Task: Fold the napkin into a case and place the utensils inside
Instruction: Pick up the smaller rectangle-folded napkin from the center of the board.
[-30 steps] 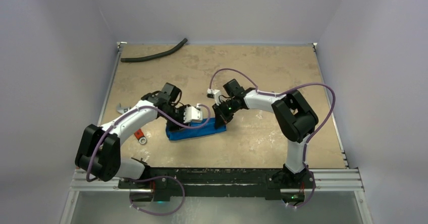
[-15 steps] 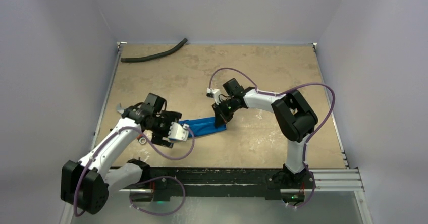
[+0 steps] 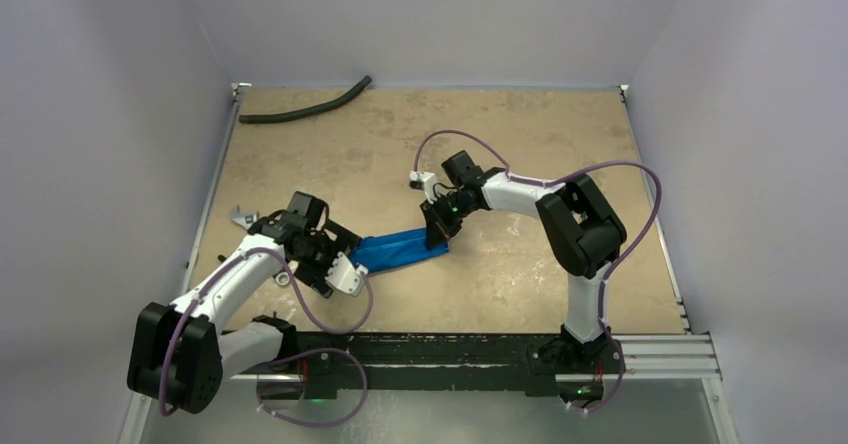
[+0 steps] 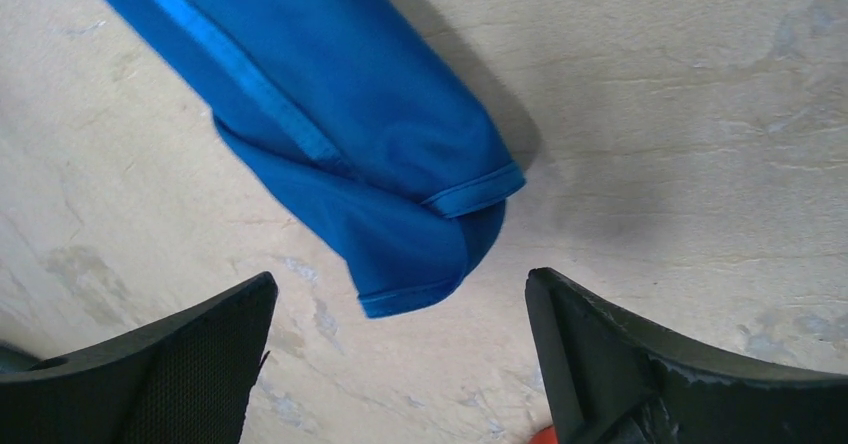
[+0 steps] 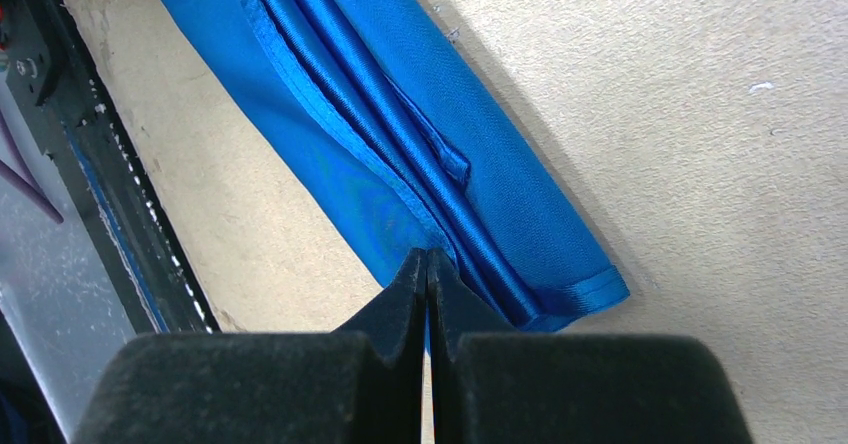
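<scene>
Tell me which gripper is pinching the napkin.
The right gripper, jaws closed on the napkin edge; the left gripper stands wide open, holding nothing.

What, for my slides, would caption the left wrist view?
Open left gripper above the folded blue napkin's end on the table.

A long black hose (image 3: 305,104) lay curved at the 11 o'clock corner of the tan table (image 3: 520,134), its far end bending toward 12 o'clock. The tabletop was blotched and scuffed. A wrench's silver ring end (image 3: 284,278) showed near 8 o'clock. A black rail (image 3: 450,349) ran along the 6 o'clock edge.
</scene>
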